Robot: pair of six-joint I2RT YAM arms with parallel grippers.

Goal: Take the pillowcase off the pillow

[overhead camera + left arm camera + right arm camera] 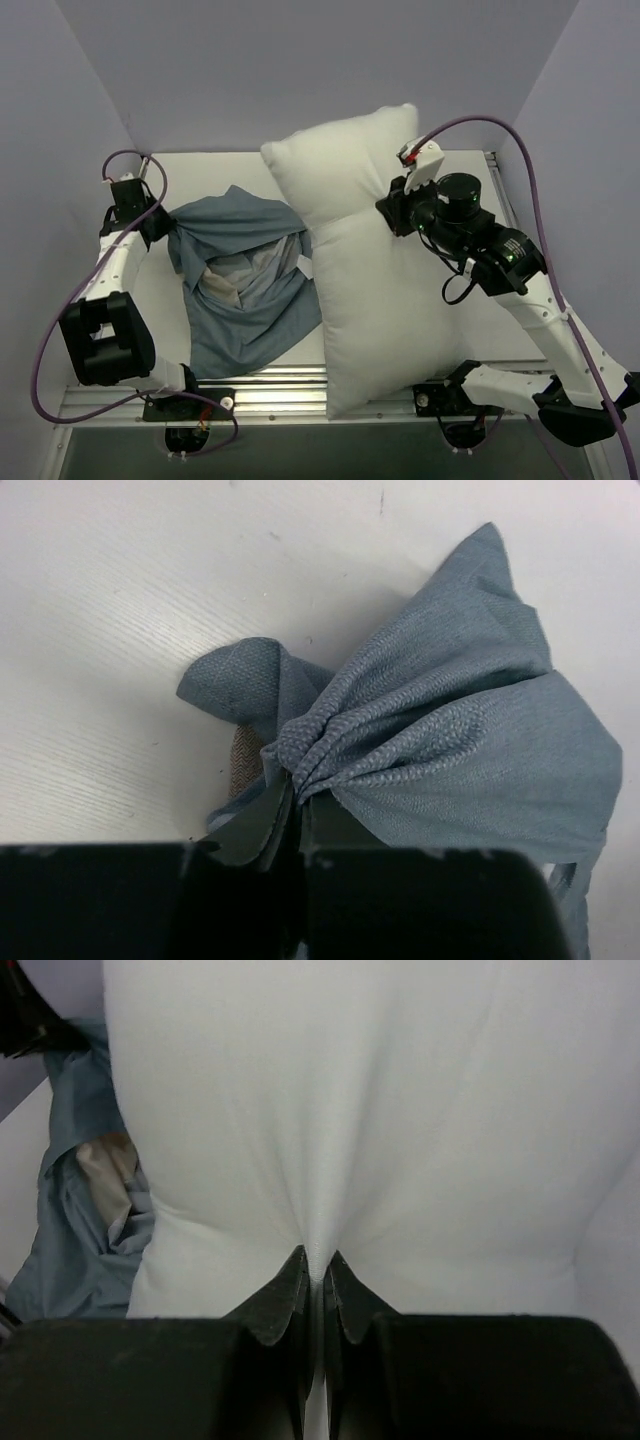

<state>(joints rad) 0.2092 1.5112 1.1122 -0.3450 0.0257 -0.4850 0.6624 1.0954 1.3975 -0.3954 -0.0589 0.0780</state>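
Note:
The plump white pillow [375, 270] is held up lengthwise over the middle and right of the table, bare and out of its cover. My right gripper [392, 212] is shut on a pinched fold of the pillow [330, 1140] near its upper right side. The blue pillowcase [240, 290] lies crumpled and flat to the left of the pillow, its mouth gaping and showing beige lining [235, 272]. My left gripper [163, 228] is shut on a bunched corner of the pillowcase [440, 730] at its far left end; the gathered cloth fans out from between the fingers [255, 825].
Purple walls close in the white table [200, 170] on the left, back and right. A metal rail [270, 385] runs along the near edge, and the pillow's near end overhangs it. Purple cables loop off both arms.

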